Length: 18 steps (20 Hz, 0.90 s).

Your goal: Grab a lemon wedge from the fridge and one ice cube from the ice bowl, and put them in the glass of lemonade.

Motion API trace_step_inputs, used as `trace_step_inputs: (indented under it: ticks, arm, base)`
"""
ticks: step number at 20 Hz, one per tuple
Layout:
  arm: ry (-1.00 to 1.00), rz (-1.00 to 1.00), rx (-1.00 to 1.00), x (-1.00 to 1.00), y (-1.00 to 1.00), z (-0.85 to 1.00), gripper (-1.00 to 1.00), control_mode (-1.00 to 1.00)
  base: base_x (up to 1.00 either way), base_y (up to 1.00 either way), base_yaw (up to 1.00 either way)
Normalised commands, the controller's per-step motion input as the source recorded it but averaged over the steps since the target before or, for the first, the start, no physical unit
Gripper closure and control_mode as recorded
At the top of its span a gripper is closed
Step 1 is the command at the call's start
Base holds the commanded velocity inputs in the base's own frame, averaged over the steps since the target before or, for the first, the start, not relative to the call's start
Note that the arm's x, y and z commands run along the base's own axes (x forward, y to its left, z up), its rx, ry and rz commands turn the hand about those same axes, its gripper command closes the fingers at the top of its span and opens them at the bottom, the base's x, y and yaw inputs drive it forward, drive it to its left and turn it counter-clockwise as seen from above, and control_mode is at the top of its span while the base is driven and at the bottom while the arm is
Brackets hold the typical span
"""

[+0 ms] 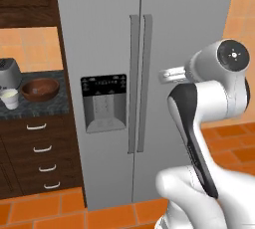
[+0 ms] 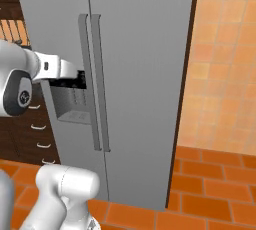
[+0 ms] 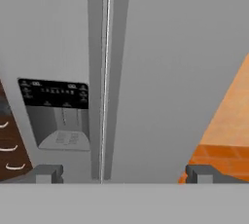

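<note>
1. Hand view puts our gripper, jaws wide and empty, facing the shut fridge.
2. We see its upright handles straight ahead, just left of centre between the fingertips.

It was a home kitchen: a steel side-by-side fridge stood on orange floor tiles beside dark wooden drawers under a speckled counter.
</note>
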Motion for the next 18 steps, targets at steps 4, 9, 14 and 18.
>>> trace_step_inputs:
  ticks: [4, 9, 14, 18]
  arm:
    - [0.1, -0.07, 0.02, 0.43, 0.1, 0.0, -1.0, -1.0]
    - [0.02, -0.05, 0.09, 0.14, -0.06, 0.0, -1.0, -1.0]
    - [0.14, -0.03, 0.25, 0.7, -0.54, 0.0, -1.0, -1.0]
    - [0.02, 0.0, 0.0, 0.46, 0.0, -0.31, -1.0, -1.0]
  base:
    - [0.0, 0.0, 0.0]
    - [0.0, 0.0, 0.0]
    - [0.0, 0.0, 0.0]
    - [0.0, 0.0, 0.0]
